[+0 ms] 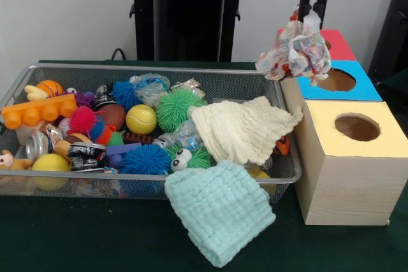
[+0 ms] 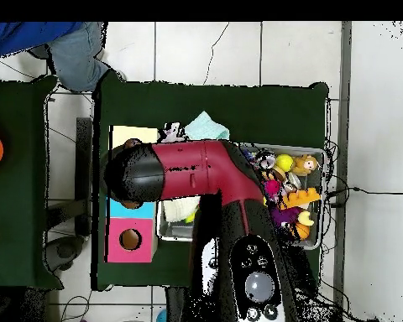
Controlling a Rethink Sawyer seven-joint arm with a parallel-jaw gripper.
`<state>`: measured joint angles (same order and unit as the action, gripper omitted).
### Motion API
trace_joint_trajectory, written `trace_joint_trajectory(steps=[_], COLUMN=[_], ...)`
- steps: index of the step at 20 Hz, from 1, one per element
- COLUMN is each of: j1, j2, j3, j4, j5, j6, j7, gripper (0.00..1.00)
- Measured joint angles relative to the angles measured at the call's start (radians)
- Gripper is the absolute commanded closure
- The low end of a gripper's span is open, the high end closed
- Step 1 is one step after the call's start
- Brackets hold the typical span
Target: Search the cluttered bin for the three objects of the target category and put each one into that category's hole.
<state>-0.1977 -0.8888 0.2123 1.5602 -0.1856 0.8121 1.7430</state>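
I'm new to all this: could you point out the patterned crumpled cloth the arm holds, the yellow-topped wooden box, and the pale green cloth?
Patterned crumpled cloth (image 1: 294, 52), front view, its bunched middle.
Yellow-topped wooden box (image 1: 347, 179), front view, its wooden front wall.
Pale green cloth (image 1: 220, 211), front view, its hanging middle.

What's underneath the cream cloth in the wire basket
The cream cloth lies over the bin's right end. A clear wrapper, a green spiky ball and something orange poke out at its edges. Whatever lies beneath its middle is covered.
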Motion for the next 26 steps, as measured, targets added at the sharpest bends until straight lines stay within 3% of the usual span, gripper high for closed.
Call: trace_joint_trajectory(steps=[9,19,26], j1=[0.05,0.097,0.132], j2=[0.022,0.102,0.169], j3=[-0.05,-0.115,-0.155], j4=[-0.051,-0.087,-0.102], j5=[0.023,0.042,0.044], j6=[0.001,-0.004,-0.058], j7=[0.0,0.0,0.0], gripper=[1.0,1.0,1.0])
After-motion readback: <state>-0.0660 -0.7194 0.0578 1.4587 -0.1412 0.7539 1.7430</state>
